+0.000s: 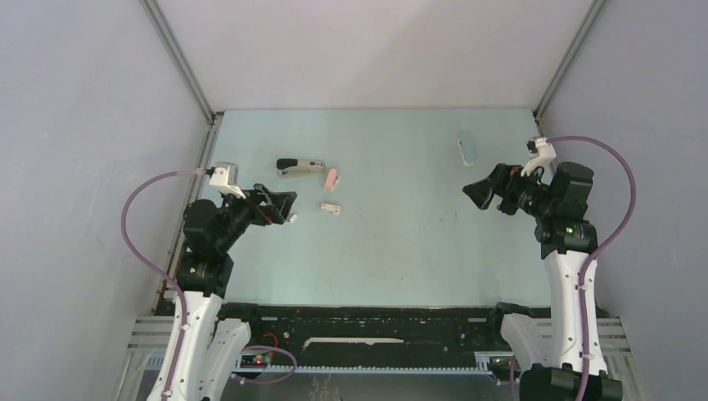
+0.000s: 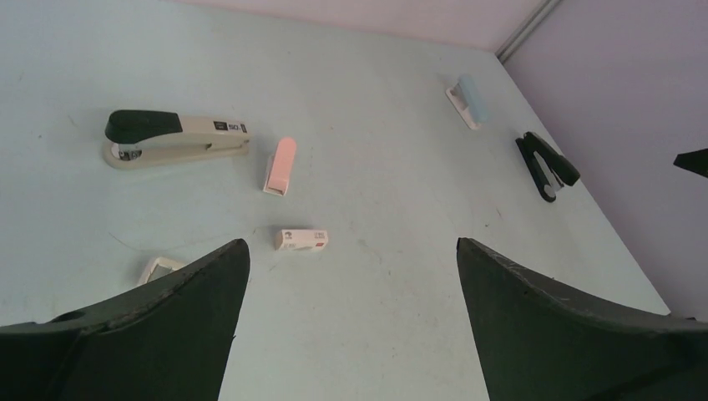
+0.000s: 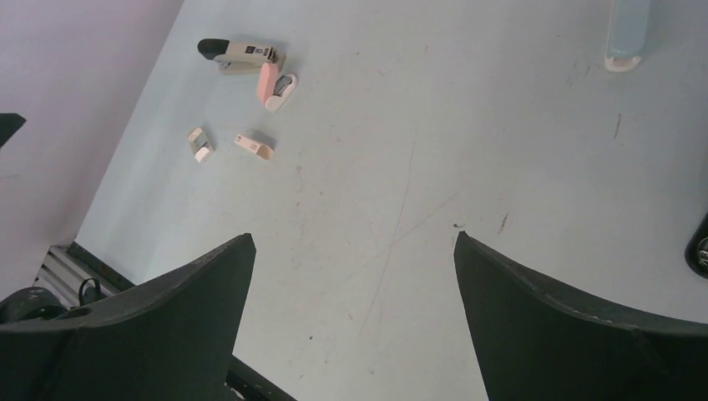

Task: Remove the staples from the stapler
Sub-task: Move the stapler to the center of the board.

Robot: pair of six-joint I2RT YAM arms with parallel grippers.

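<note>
The stapler (image 2: 175,138) is seen lying a little ahead of the left gripper (image 2: 351,244); both it and the right gripper (image 3: 354,237) are held wide apart, empty.

Stapler (image 2: 175,139) smooth, dull-sheened; table (image 2: 401,209) matt, scuffed; small box (image 2: 301,240) cardboard-like.

Pale-green tabletop (image 1: 401,251): stapler (image 1: 300,167) far L, pink mini stapler (image 1: 331,179) just beside it, white box (image 1: 331,208) + 2nd white box (image 2: 157,267) nearer, blue item (image 1: 467,148) far R, black tool (image 2: 547,165) by R wall.
</note>
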